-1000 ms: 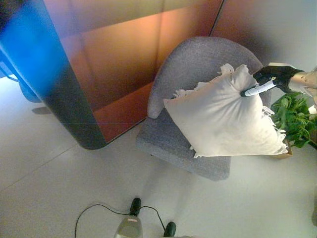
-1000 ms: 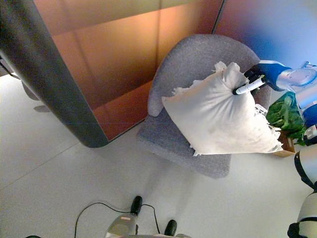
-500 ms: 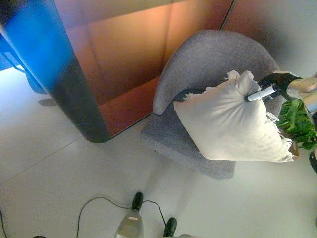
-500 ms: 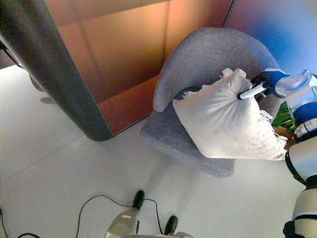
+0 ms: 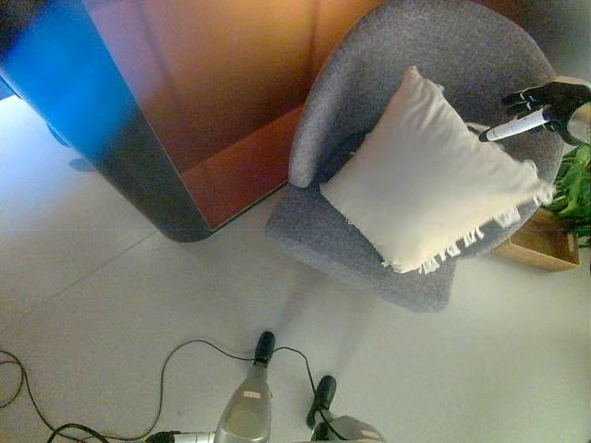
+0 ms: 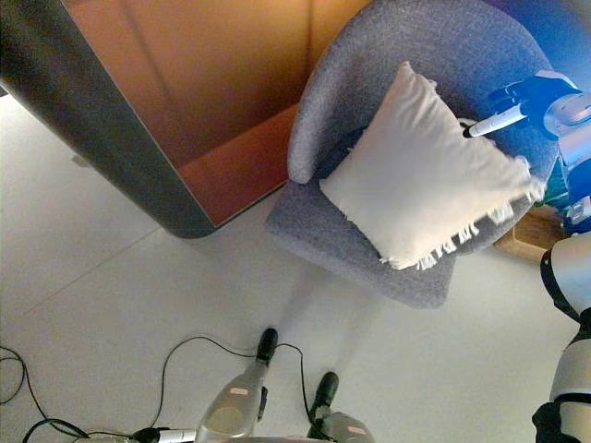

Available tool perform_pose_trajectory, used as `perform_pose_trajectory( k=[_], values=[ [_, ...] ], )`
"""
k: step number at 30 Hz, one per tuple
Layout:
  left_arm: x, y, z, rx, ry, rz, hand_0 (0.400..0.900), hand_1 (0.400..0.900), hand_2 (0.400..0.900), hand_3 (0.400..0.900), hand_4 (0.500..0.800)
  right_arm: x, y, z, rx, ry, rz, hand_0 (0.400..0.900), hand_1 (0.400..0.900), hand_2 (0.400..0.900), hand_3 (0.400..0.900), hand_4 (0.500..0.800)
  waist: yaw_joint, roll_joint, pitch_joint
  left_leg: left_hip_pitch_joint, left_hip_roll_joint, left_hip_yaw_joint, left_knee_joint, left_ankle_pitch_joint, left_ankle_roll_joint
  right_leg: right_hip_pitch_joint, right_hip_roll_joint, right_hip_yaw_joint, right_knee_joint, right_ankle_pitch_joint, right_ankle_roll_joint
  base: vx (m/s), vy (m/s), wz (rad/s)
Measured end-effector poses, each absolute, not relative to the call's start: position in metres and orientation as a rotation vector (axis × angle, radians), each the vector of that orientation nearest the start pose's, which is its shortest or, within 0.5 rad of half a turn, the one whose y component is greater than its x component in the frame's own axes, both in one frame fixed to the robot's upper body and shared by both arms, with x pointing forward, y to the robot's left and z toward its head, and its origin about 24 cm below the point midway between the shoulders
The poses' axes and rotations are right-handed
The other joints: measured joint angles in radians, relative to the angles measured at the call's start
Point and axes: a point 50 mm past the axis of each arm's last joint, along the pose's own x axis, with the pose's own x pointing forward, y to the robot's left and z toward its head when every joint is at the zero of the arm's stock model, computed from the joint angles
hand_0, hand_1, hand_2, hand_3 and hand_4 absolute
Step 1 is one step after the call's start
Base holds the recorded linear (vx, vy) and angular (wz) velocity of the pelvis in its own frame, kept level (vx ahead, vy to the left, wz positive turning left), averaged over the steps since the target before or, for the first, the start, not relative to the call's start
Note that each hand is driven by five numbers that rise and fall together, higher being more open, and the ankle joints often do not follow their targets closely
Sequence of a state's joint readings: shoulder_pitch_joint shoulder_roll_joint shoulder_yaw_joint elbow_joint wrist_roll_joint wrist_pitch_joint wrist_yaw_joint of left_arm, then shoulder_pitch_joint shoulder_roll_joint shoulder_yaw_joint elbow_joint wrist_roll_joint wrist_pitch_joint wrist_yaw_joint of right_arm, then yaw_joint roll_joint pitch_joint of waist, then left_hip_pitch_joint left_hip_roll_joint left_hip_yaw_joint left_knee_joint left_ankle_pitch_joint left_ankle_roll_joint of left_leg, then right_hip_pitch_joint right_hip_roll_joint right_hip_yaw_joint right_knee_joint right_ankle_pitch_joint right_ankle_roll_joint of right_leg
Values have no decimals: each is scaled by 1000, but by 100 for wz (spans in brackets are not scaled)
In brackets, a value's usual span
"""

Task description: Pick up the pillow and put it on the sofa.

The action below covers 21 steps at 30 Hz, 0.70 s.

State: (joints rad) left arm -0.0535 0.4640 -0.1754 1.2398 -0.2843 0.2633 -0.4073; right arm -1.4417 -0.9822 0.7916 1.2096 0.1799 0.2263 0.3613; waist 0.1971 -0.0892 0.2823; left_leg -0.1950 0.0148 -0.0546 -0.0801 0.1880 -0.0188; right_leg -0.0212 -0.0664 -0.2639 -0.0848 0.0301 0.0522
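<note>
The white fringed pillow (image 5: 434,180) lies on the seat of the grey round-backed armchair (image 5: 369,74) and leans against its backrest. My right hand (image 5: 538,100) hovers at the pillow's upper right edge, above the chair's right arm. It is open, with a black-tipped white finger (image 6: 488,122) pointing straight at the pillow and nothing in its grasp. I cannot tell whether that fingertip touches the cloth. My left hand (image 5: 265,347) hangs low at the bottom centre, over the floor and well short of the chair.
A green plant (image 5: 577,185) in a wooden box (image 5: 540,247) stands right of the chair. A dark rounded column (image 5: 138,185) and an orange-brown wall panel (image 5: 231,83) close off the left and back. Pale floor lies in front of the chair.
The pillow hung from my right hand above the chair; now it rests on the seat and the hand has let go. The camera has tipped downward.
</note>
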Motion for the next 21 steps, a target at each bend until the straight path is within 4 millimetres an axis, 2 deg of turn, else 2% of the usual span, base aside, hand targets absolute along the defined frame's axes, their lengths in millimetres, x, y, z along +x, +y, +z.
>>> perform_pose_trajectory(
  k=[4, 13, 18, 21],
  values=[
    [91, 300, -135, -66, 1403, 3, 900, 900, 900, 900, 800, 359, -363, 302, -873, 335, -284, 900, 900, 900, 900, 800, -1, 6, 14, -13, 0, 4, 0, 0, 0, -15, 0, 5, 0, 2, 0, -20, 13, -4],
    [95, 300, -133, -83, 1386, -29, 900, 900, 900, 900, 800, 349, -376, 306, -859, 335, -329, 900, 900, 900, 900, 800, -18, 16, 19, -13, 1, 10, 0, -1, 0, -17, 0, 10, 0, 2, -1, -6, 8, -3],
    [96, 300, -133, -81, 1375, -36, 900, 900, 900, 900, 800, 337, -390, 313, -789, 280, -363, 900, 900, 900, 900, 800, -34, 16, 19, -9, 1, 12, 0, -1, 1, -15, -1, 12, 0, 2, -1, 0, -11, -7],
    [96, 300, -133, -81, 1375, -36, 900, 900, 900, 900, 800, 329, -402, 303, -723, 241, -366, 900, 900, 900, 900, 800, -39, 16, 19, 2, 3, 21, 0, -3, 2, -9, -1, 20, 0, 3, -1, -9, -13, -12]
  ],
)
